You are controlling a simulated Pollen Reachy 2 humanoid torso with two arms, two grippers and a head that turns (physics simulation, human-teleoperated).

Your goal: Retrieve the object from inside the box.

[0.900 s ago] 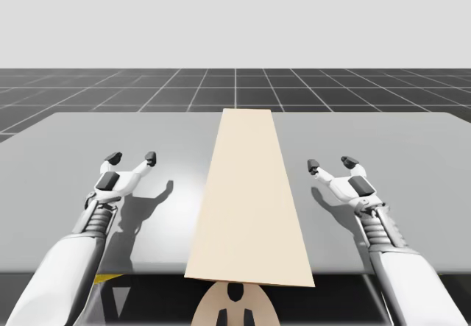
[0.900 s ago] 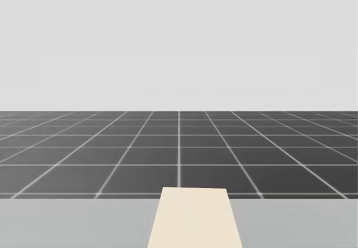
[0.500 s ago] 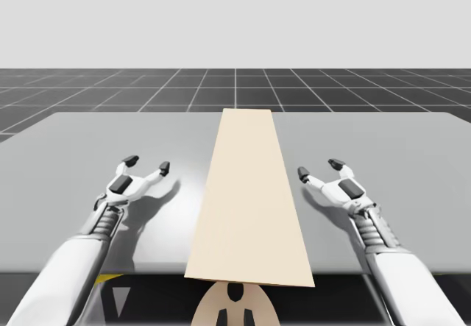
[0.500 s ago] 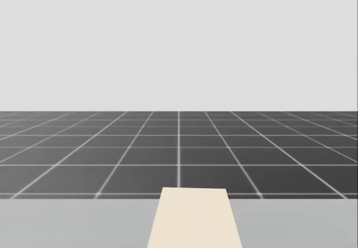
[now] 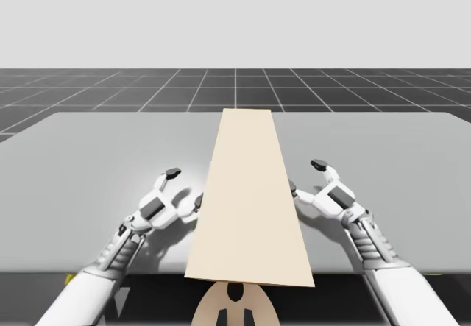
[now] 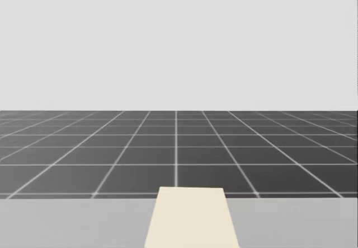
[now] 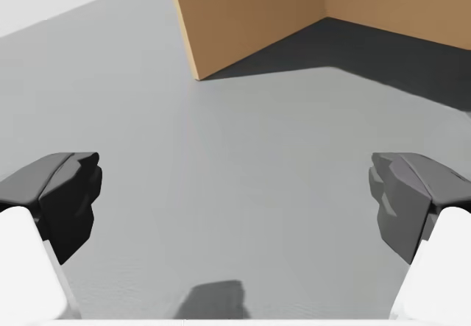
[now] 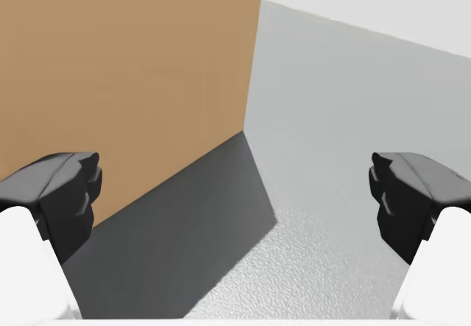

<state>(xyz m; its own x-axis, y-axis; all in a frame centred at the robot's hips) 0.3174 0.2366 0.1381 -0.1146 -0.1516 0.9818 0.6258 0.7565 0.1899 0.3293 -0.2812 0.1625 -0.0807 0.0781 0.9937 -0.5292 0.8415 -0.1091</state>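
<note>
The left gripper (image 5: 184,188) hangs low over the grey table (image 5: 88,157) with its jaws wide apart and nothing between them. The tan box (image 5: 249,201) stands just ahead of it, one upright corner turned toward the jaws. The right gripper (image 5: 306,176), jaws likewise spread, has the box's side wall close ahead of one finger. The box's pale top hides whatever lies inside
</note>
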